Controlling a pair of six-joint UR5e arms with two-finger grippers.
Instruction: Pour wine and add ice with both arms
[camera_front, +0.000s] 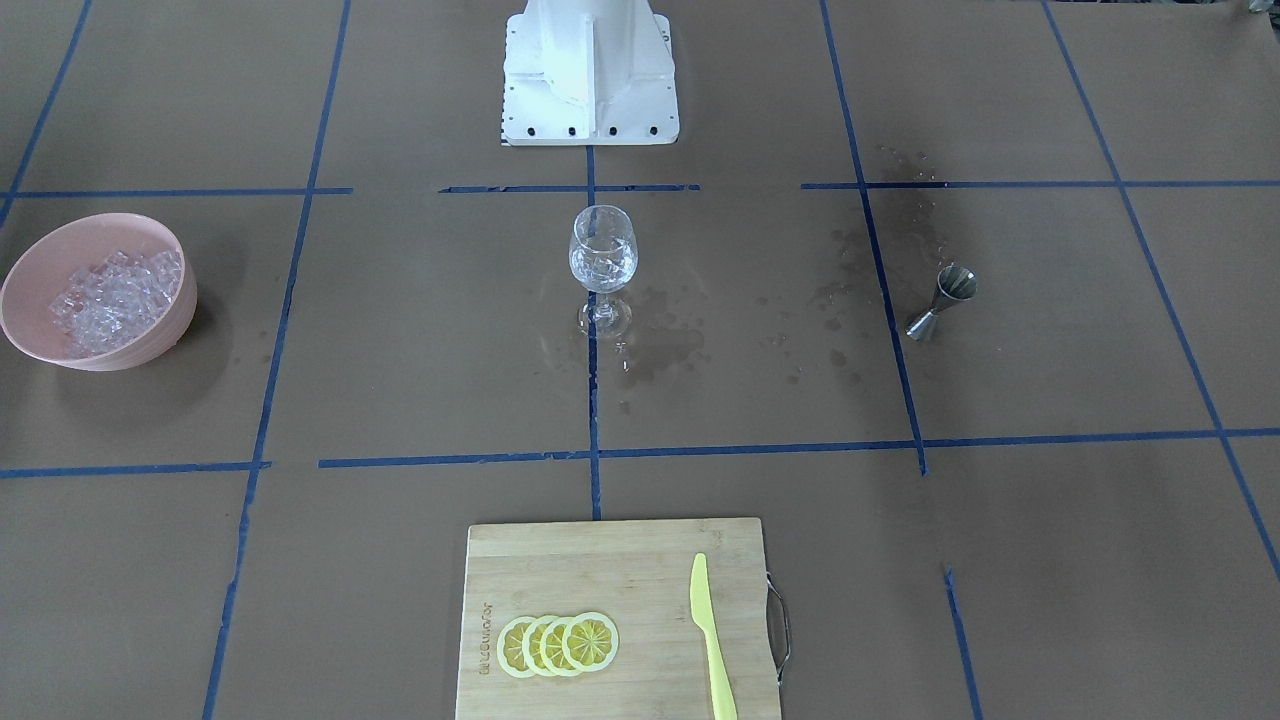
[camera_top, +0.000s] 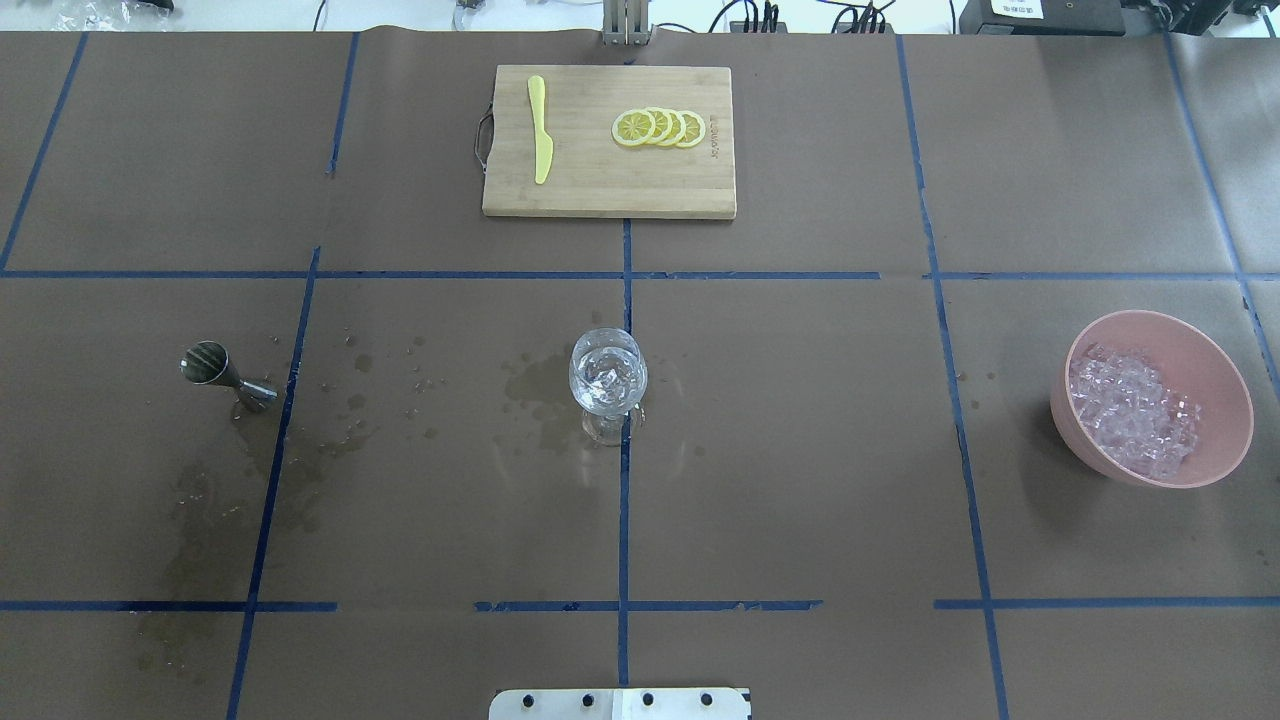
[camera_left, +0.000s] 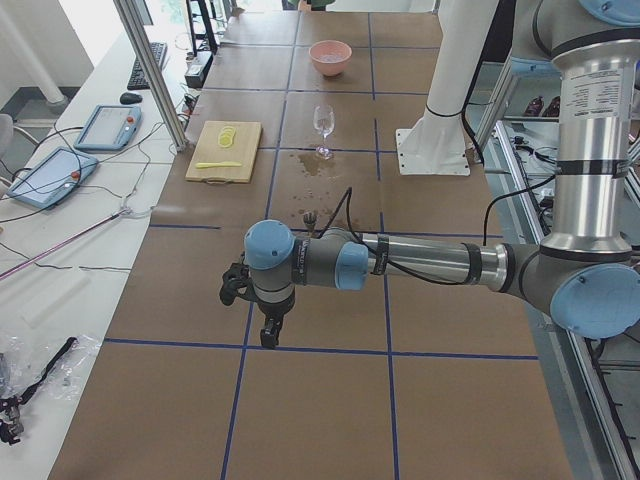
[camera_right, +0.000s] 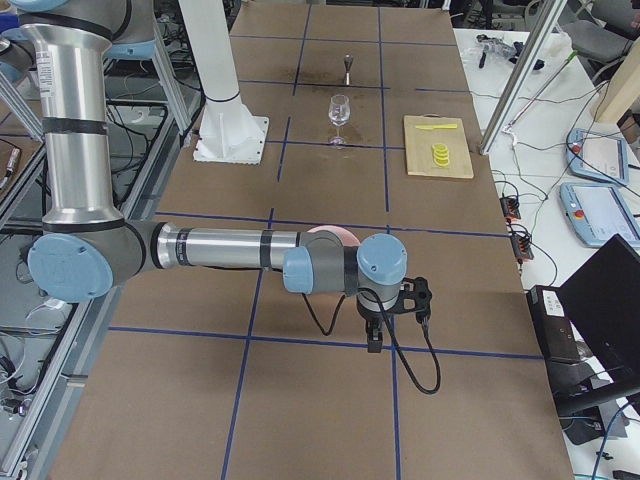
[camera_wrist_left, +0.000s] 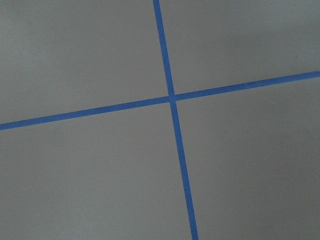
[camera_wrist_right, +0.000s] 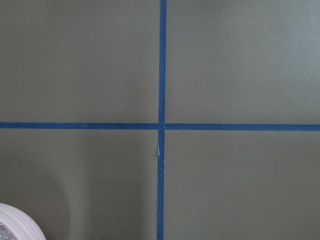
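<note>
The ice (camera_top: 1130, 415) lies heaped in a pink bowl (camera_top: 1210, 380) on the robot's right side of the table (camera_top: 800, 450). More clear cubes sit in the wine glass (camera_top: 607, 372), which stands upright at the centre. A metal jigger (camera_top: 212, 365) stands on the robot's left among wet stains. The left gripper (camera_left: 270, 335) and right gripper (camera_right: 374, 340) hang over bare table beyond the ends of this layout. Their jaw state cannot be told. Both point downward, well apart from the glass.
</note>
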